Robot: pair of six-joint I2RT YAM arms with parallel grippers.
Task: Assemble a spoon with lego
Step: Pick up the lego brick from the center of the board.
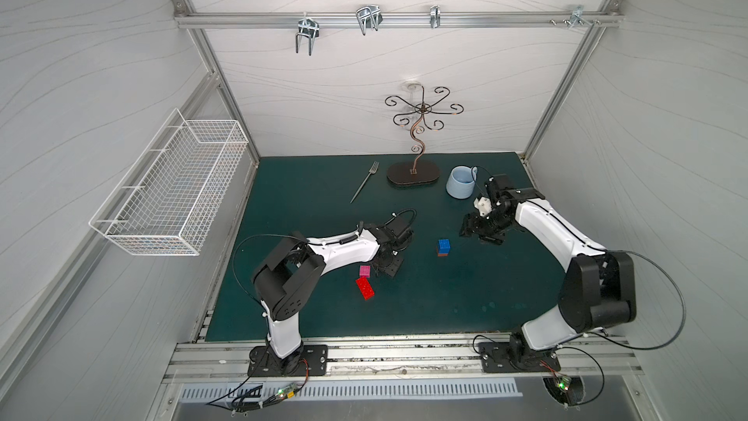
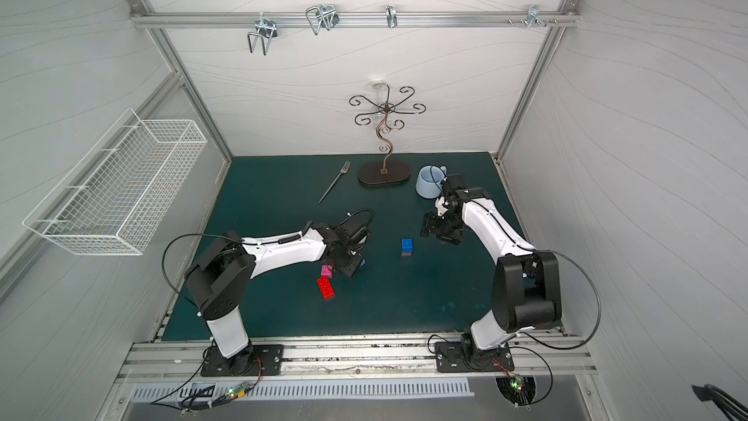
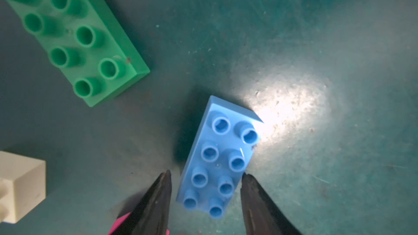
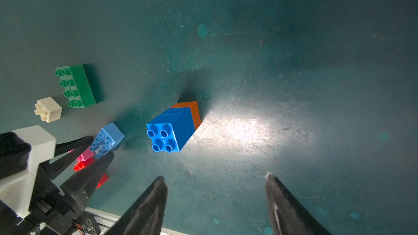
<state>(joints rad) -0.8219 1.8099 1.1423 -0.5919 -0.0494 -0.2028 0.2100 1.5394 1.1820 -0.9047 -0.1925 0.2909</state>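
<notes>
My left gripper (image 3: 207,174) is open and low over the mat. Its jaws stand on either side of a long light blue lego brick (image 3: 217,159): one fingertip touches its edge and a thin gap shows at the other. A long green brick (image 3: 74,37) and a cream brick (image 3: 20,186) lie beyond it. A pink brick (image 1: 365,270) and a red brick (image 1: 365,288) lie beside that gripper (image 1: 386,267). The spoon's only joined part, blue bricks on an orange one (image 1: 443,247), stands mid-mat. My right gripper (image 4: 214,175) hangs open and empty to the right of this stack (image 4: 174,127).
At the back of the green mat lie a silver fork (image 1: 364,182), a dark stand with curled hooks (image 1: 413,174) and a pale blue mug (image 1: 461,182) close behind the right arm. A white wire basket (image 1: 174,184) hangs on the left wall.
</notes>
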